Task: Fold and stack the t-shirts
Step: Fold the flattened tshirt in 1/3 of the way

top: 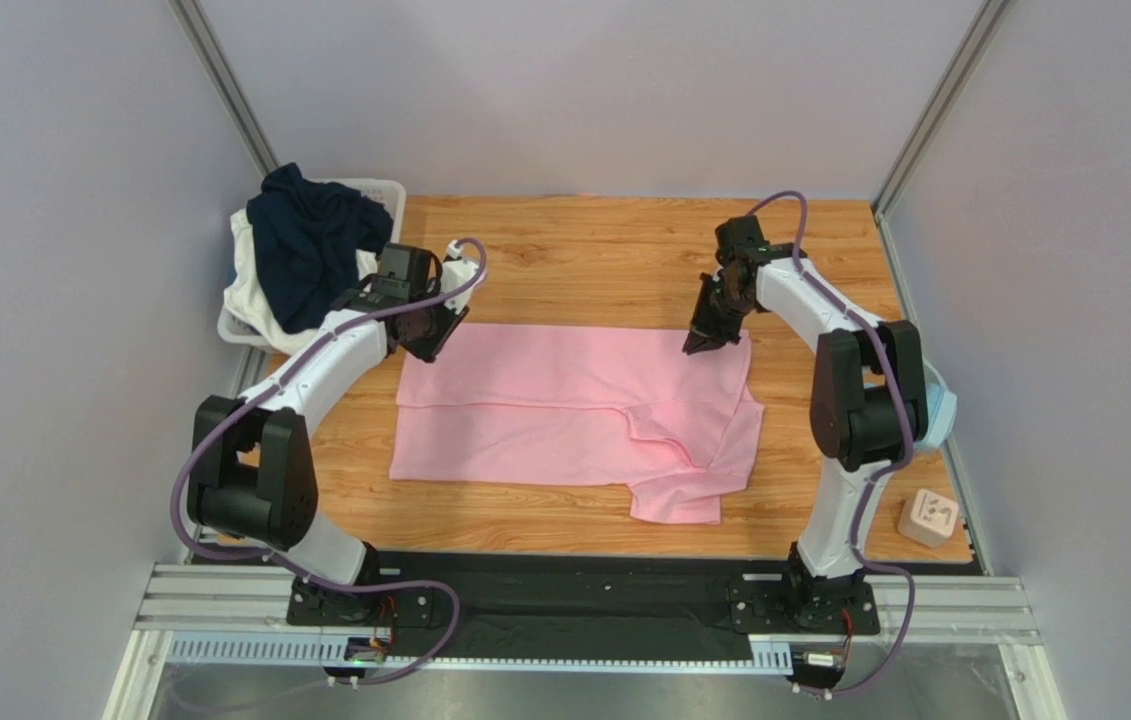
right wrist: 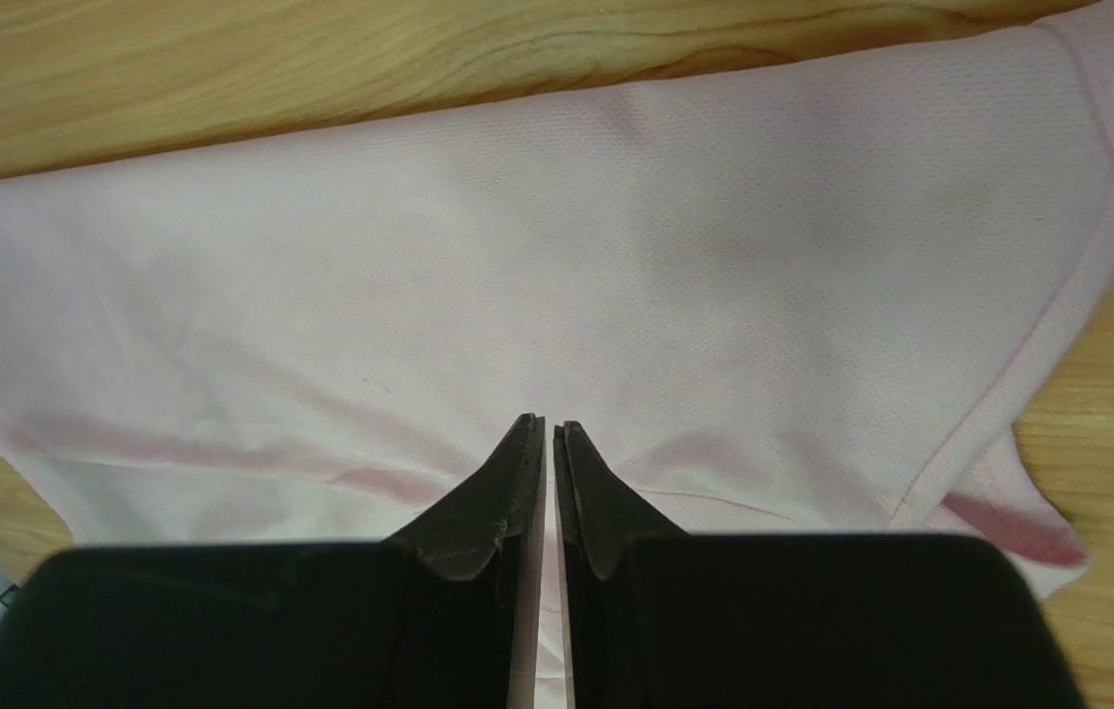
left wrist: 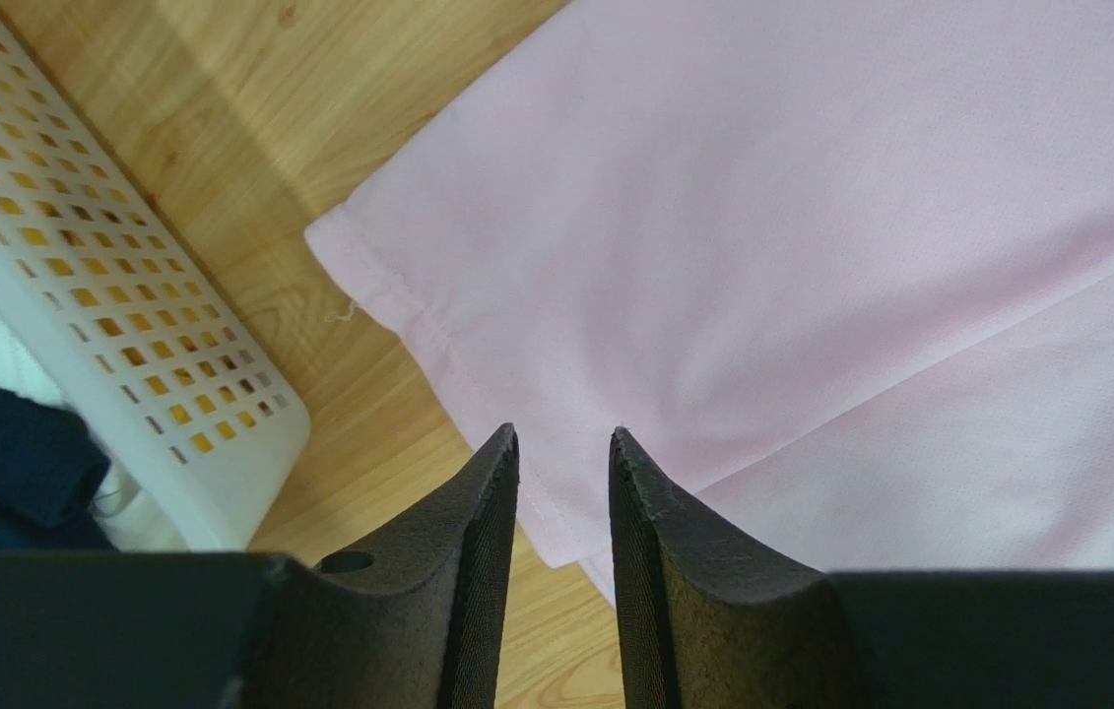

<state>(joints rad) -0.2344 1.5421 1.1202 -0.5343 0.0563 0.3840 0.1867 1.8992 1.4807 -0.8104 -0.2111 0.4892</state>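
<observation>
Pink t-shirt (top: 556,405) lies lengthwise L-R; left jaws partly open over its far-left corner, right jaws pressed near-shut at far edge, maybe nipping cloth.

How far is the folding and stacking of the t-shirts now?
Done: the pink t-shirt lies on the table, partly folded. In hand: the left gripper, partly open, and the right gripper, shut, are at its far edge. Remaining: finish this fold, then take the navy t-shirt from the basket, fold it, stack both.
</observation>
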